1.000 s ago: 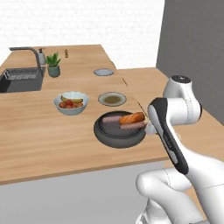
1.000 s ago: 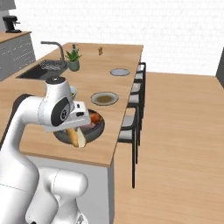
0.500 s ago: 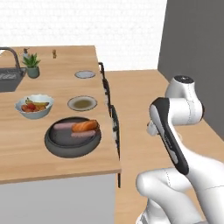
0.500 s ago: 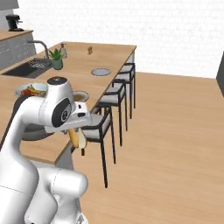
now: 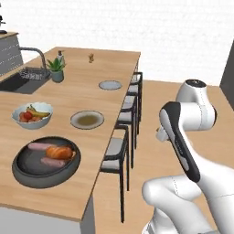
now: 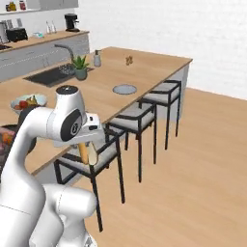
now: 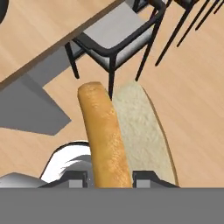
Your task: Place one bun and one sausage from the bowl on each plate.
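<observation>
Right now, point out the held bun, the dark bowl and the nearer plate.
bun (image 7: 105, 135): hand view, middle of its golden crust, between the gripper's tips.
bowl (image 5: 27, 177): left base view, front rim.
nearer plate (image 5: 76, 115): left base view, left grey rim.

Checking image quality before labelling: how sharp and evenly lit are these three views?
Left base view: soft, flat light, faint shadow under the dark round bowl. Right base view: slightly blurred, the golden elongated bun hanging below the hand. Hand view: bun large and sharp, grey stool crisp.
</observation>
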